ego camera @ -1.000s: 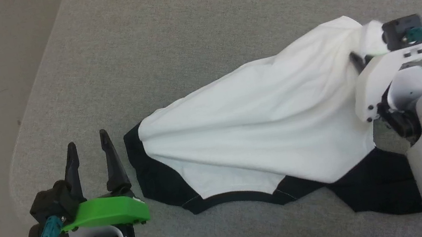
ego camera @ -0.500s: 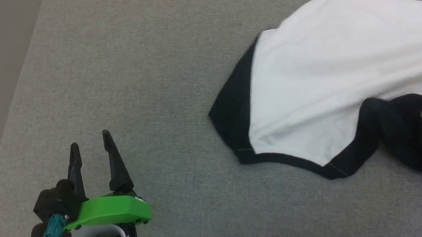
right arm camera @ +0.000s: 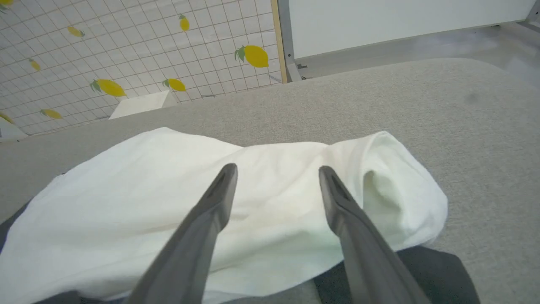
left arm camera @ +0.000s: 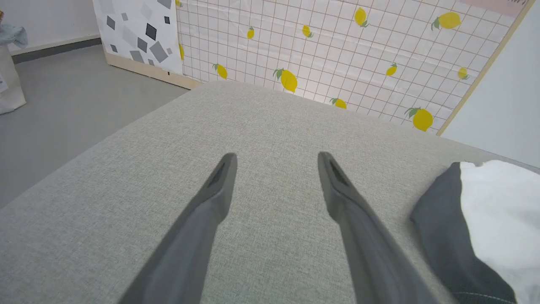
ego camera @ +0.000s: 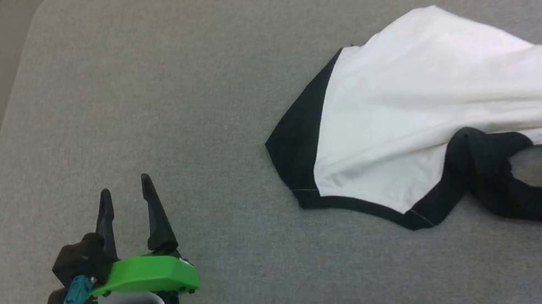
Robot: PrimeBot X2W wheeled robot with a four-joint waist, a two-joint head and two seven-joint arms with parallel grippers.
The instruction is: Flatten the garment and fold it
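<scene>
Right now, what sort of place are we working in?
Probably an indoor test room staged like a home: the garment lies on a broad grey upholstered cushion, a lemon-print backdrop panel stands behind it, and bare grey floor lies around.

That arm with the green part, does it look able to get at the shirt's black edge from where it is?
Probably yes. The left gripper is open and empty, and only bare grey cushion lies between it and the black edge of the shirt. It would just have to move across.
</scene>
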